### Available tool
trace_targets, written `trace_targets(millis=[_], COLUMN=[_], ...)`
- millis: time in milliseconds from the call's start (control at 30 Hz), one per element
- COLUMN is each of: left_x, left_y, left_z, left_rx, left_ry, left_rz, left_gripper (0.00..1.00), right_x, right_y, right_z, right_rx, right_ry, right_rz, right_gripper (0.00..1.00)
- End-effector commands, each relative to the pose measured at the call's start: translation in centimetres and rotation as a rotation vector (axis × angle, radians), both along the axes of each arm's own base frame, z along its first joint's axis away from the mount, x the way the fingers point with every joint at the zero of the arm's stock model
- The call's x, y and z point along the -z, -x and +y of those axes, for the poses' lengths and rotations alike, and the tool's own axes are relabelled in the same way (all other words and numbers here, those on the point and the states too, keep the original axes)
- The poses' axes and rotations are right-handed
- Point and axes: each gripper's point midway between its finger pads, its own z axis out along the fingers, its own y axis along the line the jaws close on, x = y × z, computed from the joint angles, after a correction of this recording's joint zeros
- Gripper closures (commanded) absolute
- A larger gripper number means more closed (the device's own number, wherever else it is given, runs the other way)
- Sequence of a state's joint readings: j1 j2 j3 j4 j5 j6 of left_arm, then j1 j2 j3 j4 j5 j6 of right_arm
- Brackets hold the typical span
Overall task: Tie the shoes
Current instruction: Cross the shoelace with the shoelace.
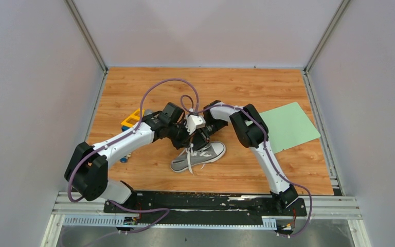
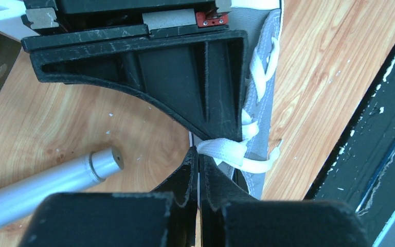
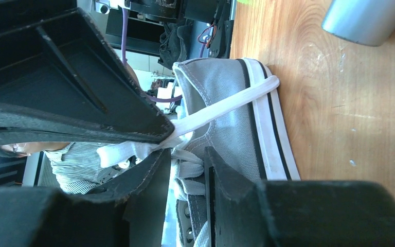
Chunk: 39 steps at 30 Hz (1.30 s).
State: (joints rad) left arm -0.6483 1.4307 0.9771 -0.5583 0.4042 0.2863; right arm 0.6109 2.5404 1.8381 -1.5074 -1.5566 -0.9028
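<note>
Resting at the centre of the tabletop (image 1: 144, 87), just under both arms: grey shoe (image 1: 208, 153). Pinched tight on one white lace (image 2: 226, 152): left end effector (image 2: 199, 154). Narrowly parted, straddling the lacing: right end effector (image 3: 186, 157).

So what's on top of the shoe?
White laces cross the top of the shoe, and the left tool is pinched shut on one. The right tool hangs open above. Both tools are over the laces, so the shoe's opening is in view.
</note>
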Motion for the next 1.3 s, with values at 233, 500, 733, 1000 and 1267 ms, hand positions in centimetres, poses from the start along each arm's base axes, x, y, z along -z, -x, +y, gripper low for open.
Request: trace_targets(millis=[233, 500, 733, 1000, 1267], left_x=[-1.7, -1.8, -1.4, -1.3, -1.4], left_y=[-0.5, -0.5, -0.5, -0.8, -0.8], left_z=[-0.8, -0.7, -0.5, -0.6, -0.2], left_rx=[-0.042, -0.051, -0.062, -0.079, -0.089], left_ry=[0.044, 0.047, 0.042, 0.045, 0.037], left_rz=[0.003, -0.004, -0.002, 0.001, 0.005], left_gripper=[1.0, 1.0, 1.0, 1.0, 0.95], right_x=[-3.5, -2.8, -4.6, -4.7, -4.9], right_y=[-1.6, -1.3, -1.7, -1.7, -3.1], right_z=[2.1, 2.0, 2.1, 2.6, 1.7], right_rx=[0.085, 0.086, 0.114, 0.117, 0.175], right_ry=[-0.154, -0.139, -0.195, -0.213, -0.237], right_rz=[0.053, 0.085, 0.082, 0.092, 0.107], right_gripper=[0.69, 0.93, 0.77, 0.86, 1.0])
